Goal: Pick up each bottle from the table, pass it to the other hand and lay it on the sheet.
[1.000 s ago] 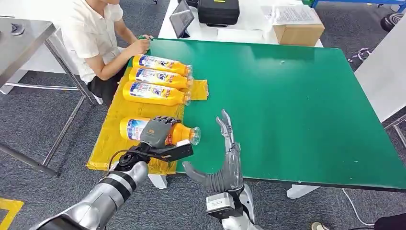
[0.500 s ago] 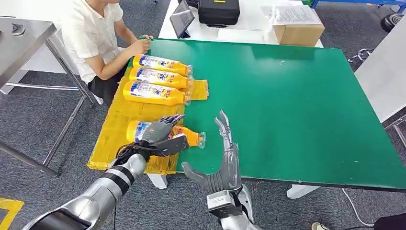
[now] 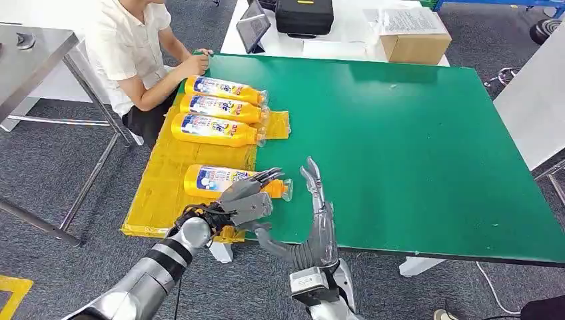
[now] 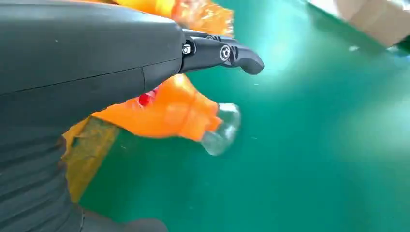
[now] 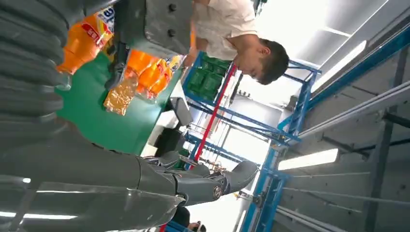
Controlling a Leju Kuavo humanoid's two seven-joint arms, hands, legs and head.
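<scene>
The bottle [image 3: 230,182] lies on the sheet [image 3: 160,193], near its bench-side edge. Left hand [image 3: 250,197] spread just above it, holding nothing; moved sideways and slightly up. Right hand [image 3: 318,213] wide, empty.

Glossy plastic bottle [image 3: 226,181], crinkled sheet [image 3: 160,193]

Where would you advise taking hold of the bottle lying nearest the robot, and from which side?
Probably around the broad labelled body of the nearest bottle, coming down from above. It lies on its side on the yellow sheet, its narrow neck and clear cap pointing out over the green table, so the wide middle looks steadiest. The left hand hovers by its neck.
</scene>
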